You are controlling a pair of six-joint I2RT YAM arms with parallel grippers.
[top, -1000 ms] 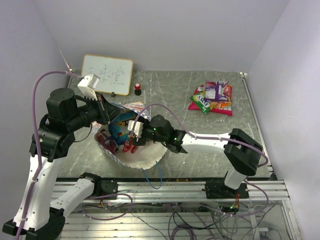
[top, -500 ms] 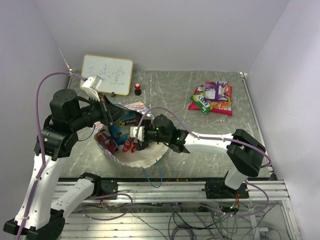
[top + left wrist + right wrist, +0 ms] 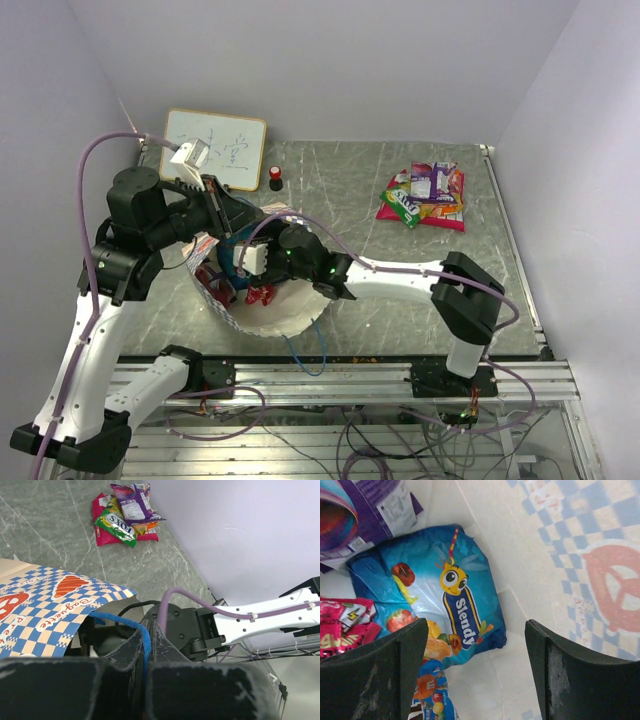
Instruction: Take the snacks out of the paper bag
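The paper bag (image 3: 285,312) lies open on its side at the table's near left. My left gripper (image 3: 232,213) is shut on its blue cord handle (image 3: 120,621) and holds the upper checkered side (image 3: 50,605) up. My right gripper (image 3: 247,262) is open inside the bag; its fingers (image 3: 375,670) stand on either side of the lower end of a large blue "Slendy" packet (image 3: 445,600), not touching it. A purple packet (image 3: 365,510), a pink one (image 3: 345,625) and a small blue candy packet (image 3: 427,692) lie beside it. Several snacks (image 3: 425,195) are piled at the table's far right.
A framed whiteboard (image 3: 215,148) leans at the back left, with a small red-and-black knob (image 3: 275,180) beside it. The right arm's forearm (image 3: 400,280) stretches across the table's middle into the bag mouth. The snack pile also shows in the left wrist view (image 3: 125,515).
My left gripper has lifted the handle up and to the right, opening the bag wider. My right gripper has pushed further left into the bag.
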